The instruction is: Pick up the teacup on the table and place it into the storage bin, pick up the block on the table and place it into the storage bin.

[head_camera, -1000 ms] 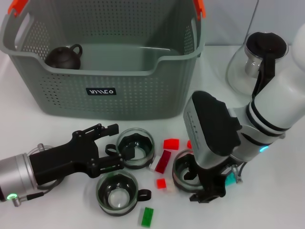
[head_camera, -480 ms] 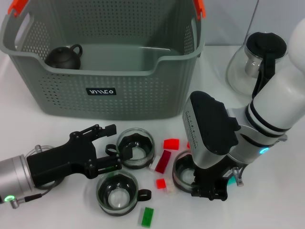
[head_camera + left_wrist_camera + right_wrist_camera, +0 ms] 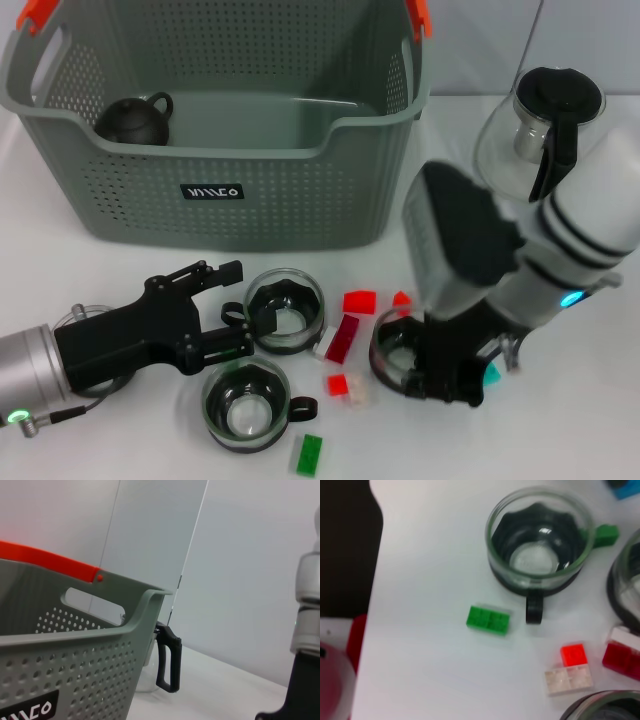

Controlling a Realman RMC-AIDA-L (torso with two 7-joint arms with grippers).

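Your right claw (image 3: pixel 455 385) had shifted and tilted beside the rightmost teacup (image 3: pixel 400 350), in front of the storage bin (image 3: pixel 215 190); I could not tell its opening. The left claw (image 3: pixel 232 310) sat wide by another teacup (image 3: pixel 285 308). Blocks (image 3: pixel 341 338) lay unpicked; the right claw was starting to lift its teacup.

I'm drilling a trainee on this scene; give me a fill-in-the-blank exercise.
1. The dark teapot sits inside the ___.
2. The storage bin's handle clips are ___.
3. The block nearest the table's front edge is ___.
4. The number of glass teacups on the table is ___.

Missing: storage bin; orange; green; three
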